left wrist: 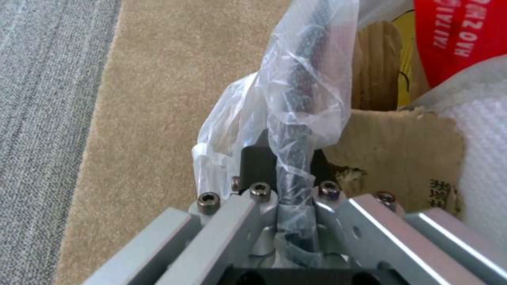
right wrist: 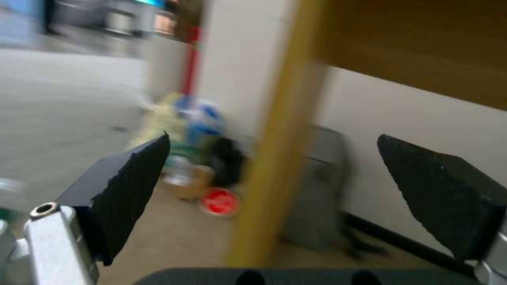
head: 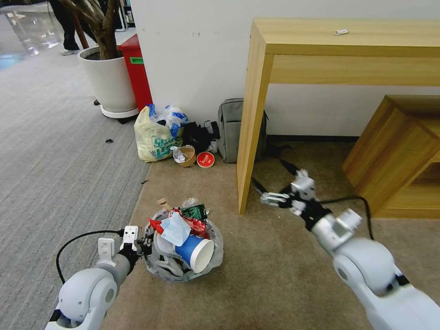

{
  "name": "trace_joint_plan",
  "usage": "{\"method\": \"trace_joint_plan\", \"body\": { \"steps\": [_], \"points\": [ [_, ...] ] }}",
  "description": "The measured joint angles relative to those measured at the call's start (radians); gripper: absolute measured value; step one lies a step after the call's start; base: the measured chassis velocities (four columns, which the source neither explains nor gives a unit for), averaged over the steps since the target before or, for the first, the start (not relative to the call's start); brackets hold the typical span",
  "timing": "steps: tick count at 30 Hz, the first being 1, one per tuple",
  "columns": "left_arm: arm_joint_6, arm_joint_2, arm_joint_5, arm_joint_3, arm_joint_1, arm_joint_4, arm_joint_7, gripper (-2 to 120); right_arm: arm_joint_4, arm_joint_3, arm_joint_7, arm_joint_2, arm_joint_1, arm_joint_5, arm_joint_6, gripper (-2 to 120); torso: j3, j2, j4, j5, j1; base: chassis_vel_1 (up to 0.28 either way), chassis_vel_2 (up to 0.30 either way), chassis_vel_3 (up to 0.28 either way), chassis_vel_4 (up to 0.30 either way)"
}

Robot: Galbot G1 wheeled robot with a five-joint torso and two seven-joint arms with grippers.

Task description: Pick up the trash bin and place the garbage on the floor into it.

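Note:
The trash bin (head: 160, 266), black with a crinkly plastic liner, is at the edge of the beige floor (head: 275, 270). Garbage is heaped in it: a blue cup (head: 196, 253), red wrappers (head: 195, 225), a green wrapper and pale paper (head: 175, 229). My left gripper (head: 143, 238) is shut on the bin's near-left rim. The left wrist view shows the fingers (left wrist: 253, 166) clamped on the bagged rim (left wrist: 296, 118), with cardboard (left wrist: 396, 146) and a red wrapper (left wrist: 459, 35) inside. My right gripper (head: 269, 173) hangs open and empty beside the table leg, its pads (right wrist: 132, 186) wide apart.
A wooden table (head: 339, 46) stands ahead, its leg (head: 250, 137) close to my right gripper. A low wooden cabinet (head: 398, 156) is at the right. By the wall are a tied yellowish bag (head: 153, 135), brown bowl (head: 187, 156), red lid (head: 206, 159) and grey backpack (head: 231, 128). Grey ribbed carpet (head: 55, 160) lies left.

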Motion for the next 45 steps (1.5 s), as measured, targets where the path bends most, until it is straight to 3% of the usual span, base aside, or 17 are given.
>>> {"method": "trace_joint_plan", "body": {
  "steps": [9,13,18,24,37,39,45],
  "points": [
    [0.0,-0.013,0.005,-0.006,-0.004,0.007,-0.002,0,-0.06,0.227,-0.024,0.139,-0.116,-0.05,0.062,100,0.0,0.0,0.0003,0.0001,0.0,0.0,0.0,0.0,0.0],
    [0.0,-0.017,0.007,-0.005,-0.008,0.012,-0.01,0,-0.091,0.274,-0.038,0.175,-0.134,-0.039,0.081,100,0.0,0.0,0.0001,0.0001,0.0,0.0,0.0,0.0,0.0],
    [0.0,-0.02,-0.001,-0.004,-0.012,0.016,-0.041,0,-0.1,0.291,-0.05,0.202,-0.147,-0.032,0.09,100,0.0,0.0,0.0002,0.0001,0.0,0.0,0.0,0.0,0.0],
    [0.0,-0.037,-0.044,0.017,-0.04,0.055,-0.143,0,-0.122,0.286,-0.056,0.221,-0.141,-0.027,0.097,100,0.0,0.0,0.0003,0.0,0.0,0.0,0.0,0.0,0.0],
    [0.0,-0.051,-0.119,0.025,-0.136,0.134,-0.209,0,-0.129,0.263,-0.055,0.23,-0.139,-0.014,0.09,100,0.0,0.0,0.0001,0.0,0.0,0.0,0.0,0.0,0.0],
    [0.0,-0.06,-0.158,0.023,-0.158,0.151,-0.247,0,-0.132,0.262,-0.054,0.233,-0.138,-0.013,0.088,100,0.0,0.0,0.0002,-0.0001,0.0,0.0,0.0,0.0,0.0],
    [0.0,-0.062,-0.197,0.03,-0.179,0.169,-0.281,0,-0.135,0.251,-0.05,0.238,-0.128,-0.012,0.08,100,0.0,0.0,0.0001,0.0,0.0,0.0,0.0,0.0,0.0]
  ]
}}
